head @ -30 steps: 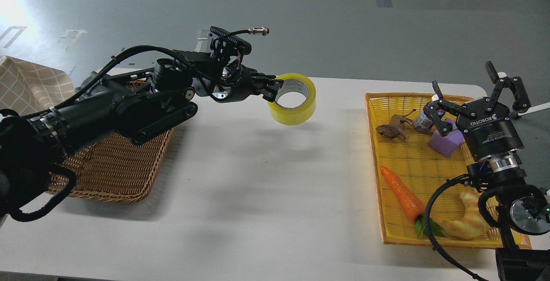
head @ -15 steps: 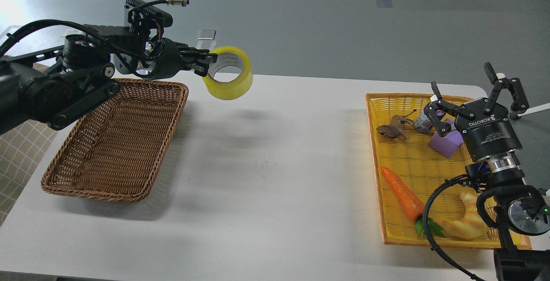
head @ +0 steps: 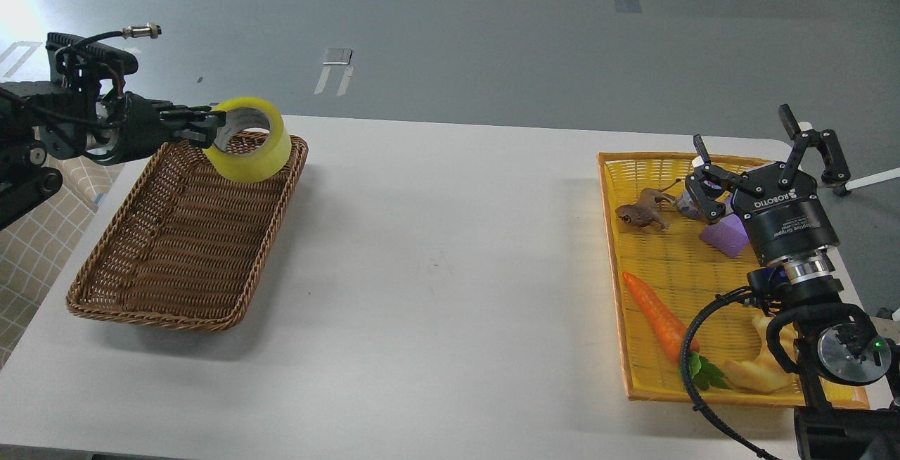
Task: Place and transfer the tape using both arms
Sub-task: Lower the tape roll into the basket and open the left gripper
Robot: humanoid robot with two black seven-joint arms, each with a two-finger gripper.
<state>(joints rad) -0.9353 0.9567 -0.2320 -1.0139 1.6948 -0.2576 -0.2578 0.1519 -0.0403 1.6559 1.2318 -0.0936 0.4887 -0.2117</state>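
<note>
The yellow tape roll [head: 249,143] hangs in the air over the far right corner of the brown wicker basket [head: 162,256]. My left gripper [head: 207,131] comes in from the left and is shut on the tape's rim, holding the roll with its core facing up and toward me. My right gripper [head: 763,157] is open and empty, fingers spread, above the far right part of the yellow tray [head: 633,305], high over the purple block [head: 724,237].
The yellow tray holds a brown toy lion [head: 640,214], a small can [head: 689,203], an orange toy carrot [head: 657,316] and a croissant [head: 763,368]. The white table [head: 436,270] lies between basket and tray. A checked cloth [head: 28,249] lies at the far left.
My left arm has swung left with the tape, from mid-table to over the wicker basket's far corner. My right gripper stayed nearly still over the tray.
</note>
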